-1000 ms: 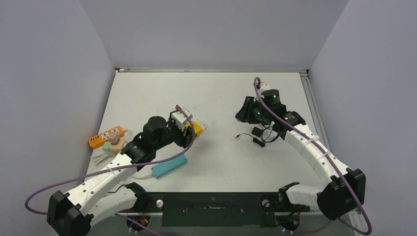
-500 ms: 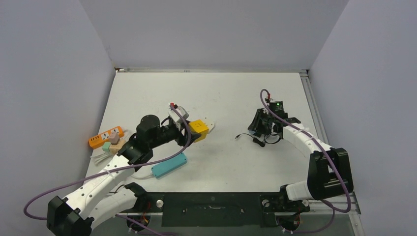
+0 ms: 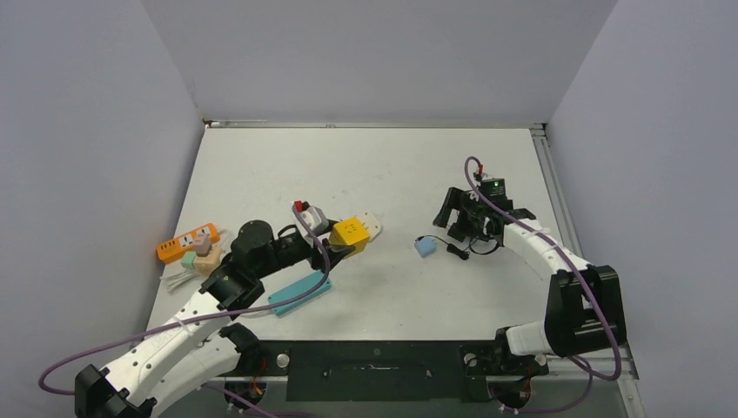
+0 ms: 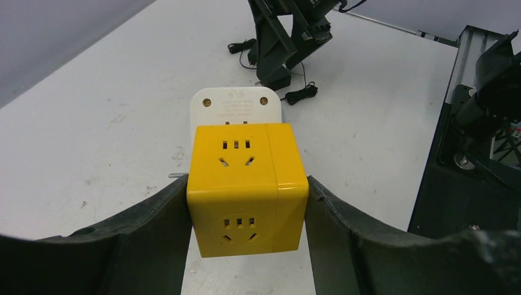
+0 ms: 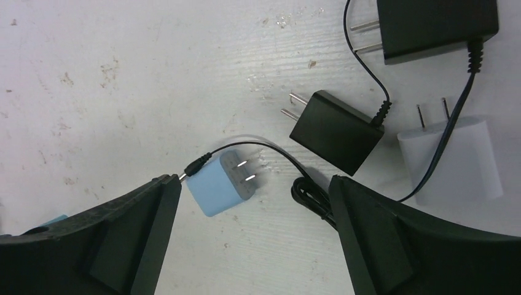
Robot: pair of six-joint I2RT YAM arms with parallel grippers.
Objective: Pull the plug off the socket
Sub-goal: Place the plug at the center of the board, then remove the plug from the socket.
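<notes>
A yellow cube socket point(image 4: 244, 165) sits clamped between the fingers of my left gripper point(image 4: 246, 187), lifted just off the table left of centre point(image 3: 350, 232). A white plug point(image 4: 236, 106) is still seated in the cube's far face. A light blue plug point(image 5: 220, 183) with two bare prongs lies loose on the table point(image 3: 425, 246), between the spread fingers of my right gripper point(image 5: 252, 184). That gripper is open and holds nothing; it hovers at centre right point(image 3: 459, 219).
Two black adapters point(image 5: 336, 130) point(image 5: 433, 24), a white adapter point(image 5: 454, 161) and thin black cords lie by the right gripper. An orange power strip point(image 3: 187, 242), small pastel plugs point(image 3: 200, 257) and a teal power strip point(image 3: 300, 292) lie near the left arm.
The right gripper has opened and the light blue plug now lies on the table beside it. The left arm has lowered and drawn back slightly, still gripping the yellow cube.
</notes>
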